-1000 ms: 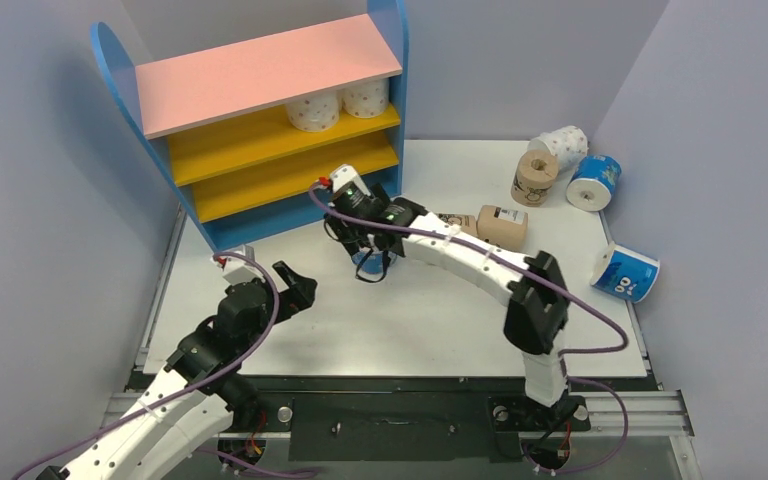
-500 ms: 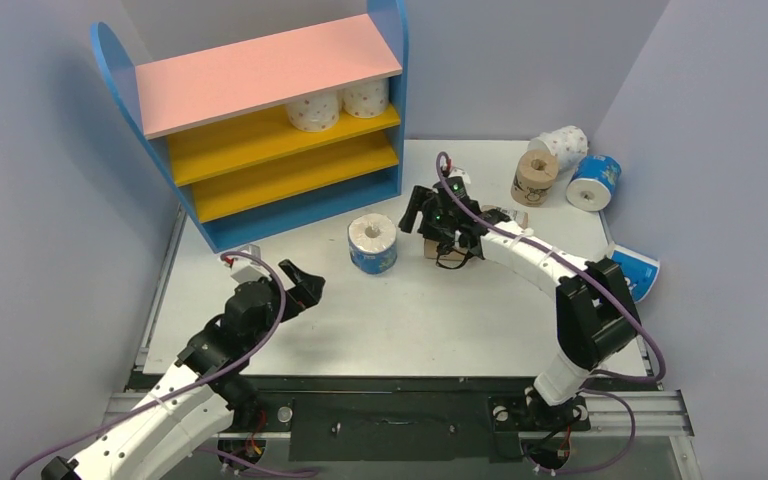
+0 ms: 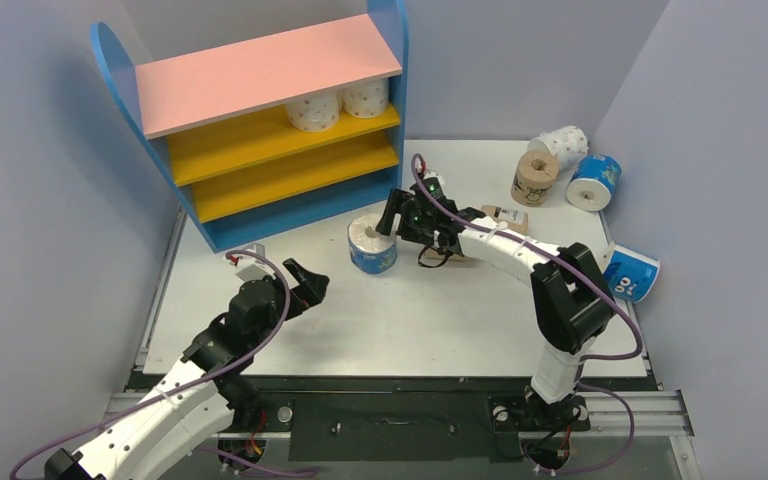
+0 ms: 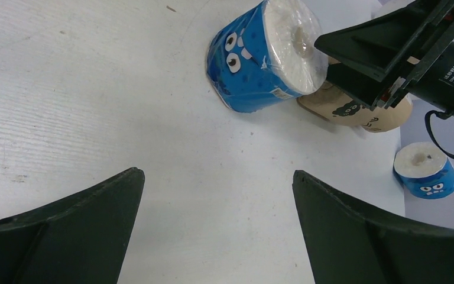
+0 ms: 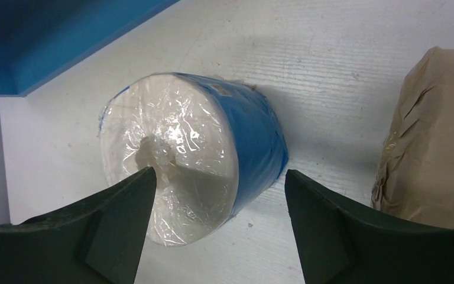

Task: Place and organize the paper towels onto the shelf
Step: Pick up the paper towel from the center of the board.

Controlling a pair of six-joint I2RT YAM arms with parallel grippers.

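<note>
Top external view puts the left fingers point(image 3: 305, 281) spread and empty over the worktop point(image 3: 430, 320), nudged a little farther forward than a second ago. Behind them the shelf point(image 3: 260, 70) carries two white dotted rolls point(image 3: 312, 110) on its upper yellow board, exactly as before. Just in front of the shelf's right end, a blue-and-white roll point(image 3: 372, 245) stands on end on the worktop. A second ago the right arm covered it. Half a second ago that arm had swung off over the tan rolls, leaving the roll standing free. Now the right fingers point(image 3: 396, 213) are back at its right flank, spread wide. The right wrist view shows them straddling the roll's wrapped top face, but I cannot tell whether they touch it. That reads as a fresh grasp being lined up, so this roll is not yet shelved. A tan roll point(image 3: 505, 216) lies just beyond the right wrist. Four stray rolls point(image 3: 593, 180) lie along the right side of the worktop, unmoved across the frames.
</note>
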